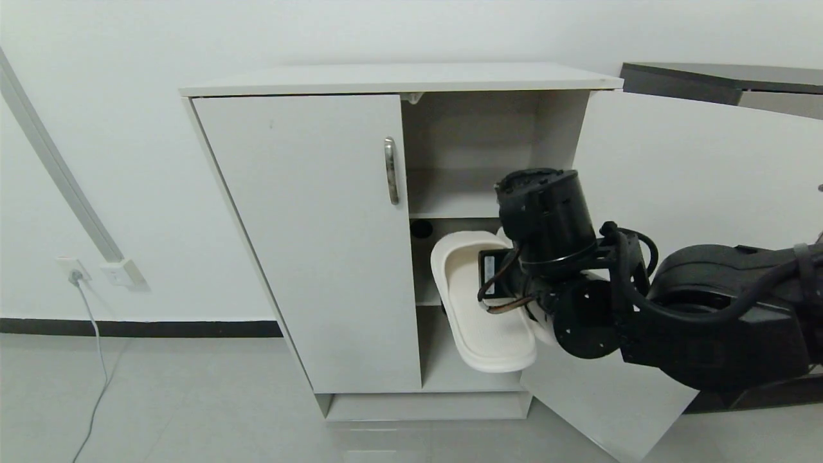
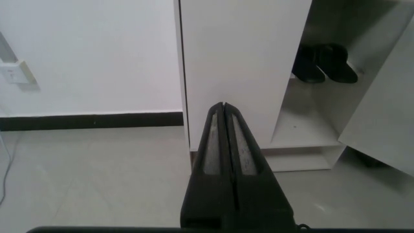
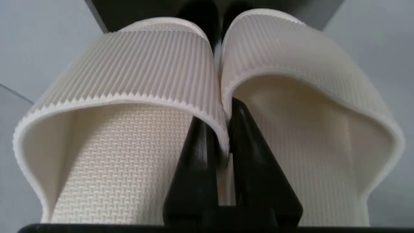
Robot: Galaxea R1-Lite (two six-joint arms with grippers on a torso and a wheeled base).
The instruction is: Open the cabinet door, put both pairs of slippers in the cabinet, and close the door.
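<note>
The white cabinet [image 1: 302, 244] has its left door shut and its right door [image 1: 675, 193] swung wide open. My right gripper [image 3: 223, 139] is shut on a pair of white slippers [image 1: 476, 308], pinching the inner straps [image 3: 220, 97] of both together. It holds them at the open right compartment, toes pointing toward it but not yet inside. A pair of black slippers [image 2: 323, 65] sits on a shelf inside that compartment. My left gripper [image 2: 223, 110] is shut on nothing, low over the floor in front of the cabinet's shut door [image 2: 239, 58].
A metal handle [image 1: 390, 170] is on the shut left door. A wall socket with a cable [image 1: 74, 273] and a slanted conduit [image 1: 58, 167] are on the left wall. A dark tabletop [image 1: 720, 80] stands behind the open door. Grey floor [image 1: 193, 399] lies open at front left.
</note>
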